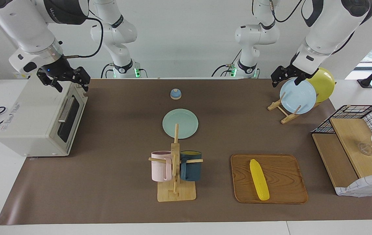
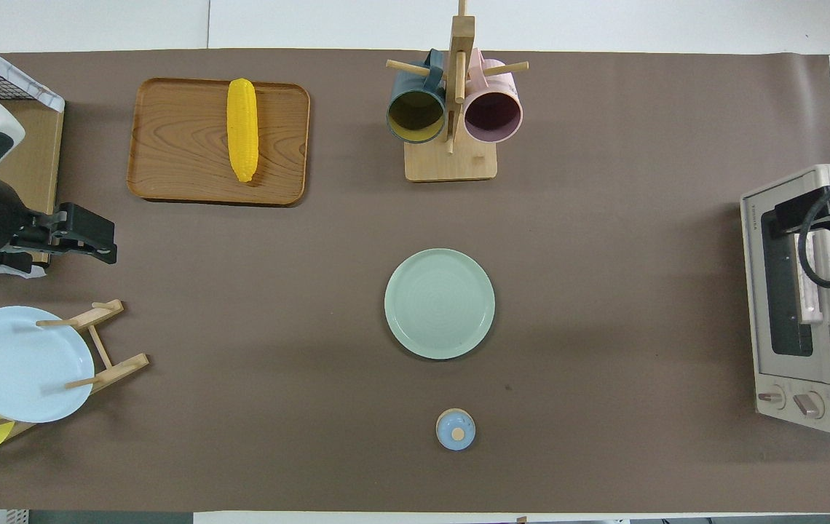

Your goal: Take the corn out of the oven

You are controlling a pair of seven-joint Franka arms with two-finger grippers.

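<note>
The corn is a yellow cob lying on a wooden tray, at the left arm's end and farther from the robots. The off-white oven stands at the right arm's end with its dark glass door closed. My right gripper hangs open and empty over the oven's top edge, above the door. My left gripper is open and empty over the table between the plate rack and the tray.
A plate rack holds a light blue plate and a yellow plate. A green plate lies mid-table, and a small blue knobbed lid sits nearer the robots. A mug tree holds two mugs. A wire and wood shelf stands beside the tray.
</note>
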